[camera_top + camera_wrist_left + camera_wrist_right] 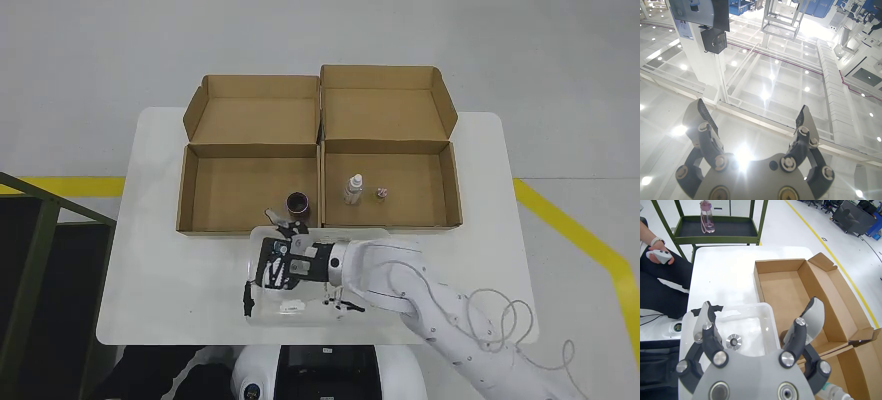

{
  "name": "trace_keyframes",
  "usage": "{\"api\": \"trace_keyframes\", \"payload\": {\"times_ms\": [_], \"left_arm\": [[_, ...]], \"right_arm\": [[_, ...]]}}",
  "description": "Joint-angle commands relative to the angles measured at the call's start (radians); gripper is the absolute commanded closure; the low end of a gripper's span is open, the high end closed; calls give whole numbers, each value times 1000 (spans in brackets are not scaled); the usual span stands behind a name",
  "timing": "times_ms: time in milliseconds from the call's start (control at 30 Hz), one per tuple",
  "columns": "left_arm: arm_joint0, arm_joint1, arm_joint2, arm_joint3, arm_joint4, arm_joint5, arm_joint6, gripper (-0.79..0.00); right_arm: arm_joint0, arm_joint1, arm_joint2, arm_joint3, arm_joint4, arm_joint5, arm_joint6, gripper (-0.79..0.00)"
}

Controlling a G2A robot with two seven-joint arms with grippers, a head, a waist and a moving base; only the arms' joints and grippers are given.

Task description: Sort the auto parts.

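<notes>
- the right end effector [259, 257] [761, 302] hangs well above the left end of the clear tray [392, 236] [772, 321], with its jaws spread wide and nothing between them.
- in the right wrist view one finger stands over the tray's inside and the other over the near wall of the left cardboard box [240, 190] [787, 289], so the opening straddles the tray's rim.
- a silver disc [734, 341] with a dark centre hole lies flat on the tray's floor, under the right end effector's body and touching neither finger.
- a scrap of black tape [716, 308] sits on the tray's rim, just beside the finger that is over the tray.
- the tray rests on the white tabletop [180, 290] [725, 272] at its near edge, just in front of both boxes.
- the left cardboard box holds a dark round part [299, 204] in its near right corner.
- the right cardboard box [420, 185] holds a white bottle-shaped part [354, 188] [831, 389] and, just beside it, a small pale part [382, 192].
- both boxes lie open side by side, their lids folded back away from the robot.
- the left end effector [752, 106] points up at the ceiling, its jaws wide apart and holding nothing.
</notes>
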Motion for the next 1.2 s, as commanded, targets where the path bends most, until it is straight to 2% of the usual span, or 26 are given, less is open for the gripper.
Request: {"api": "trace_keyframes", "payload": {"times_ms": [0, 333, 533, 833, 1167], "left_arm": [[0, 0, 0, 0, 0, 0, 0, -785], [0, 0, 0, 0, 0, 0, 0, -785], [0, 0, 0, 0, 0, 0, 0, -785], [0, 0, 0, 0, 0, 0, 0, -785], [0, 0, 0, 0, 0, 0, 0, -785]], "right_arm": [[-22, 4, -2, -1, -13, -13, 3, -742], [-97, 21, 4, 43, -69, -45, -4, -622], [-104, 25, -4, 70, -119, -52, 7, -613], [-105, 26, -14, 120, -164, -51, 5, -542], [-87, 14, -39, 200, -180, -17, -32, -385]]}}
